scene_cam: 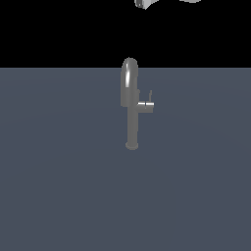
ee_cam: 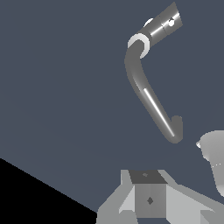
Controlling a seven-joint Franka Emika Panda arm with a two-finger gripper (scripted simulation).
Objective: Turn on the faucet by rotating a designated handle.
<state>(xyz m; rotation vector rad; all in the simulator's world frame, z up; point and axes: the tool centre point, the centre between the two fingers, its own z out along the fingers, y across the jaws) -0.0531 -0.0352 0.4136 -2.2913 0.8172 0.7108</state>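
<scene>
Currently: gripper (ee_cam: 148, 210) state cannot be told | faucet (scene_cam: 131, 105) upright | handle (scene_cam: 146, 105) untouched

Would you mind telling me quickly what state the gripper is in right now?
Gripper: cannot be told whether open or closed; its fingertips are in frame at the bottom of the wrist view. It holds nothing visible and is clear of the faucet and its handle.

Only a small pale-grey piece of the arm (scene_cam: 143, 4) shows at twelve o'clock in the exterior view, cut by the frame edge. The wrist view shows the gripper (ee_cam: 148, 201) body close up; its fingertips show at the bottom centre.
</scene>
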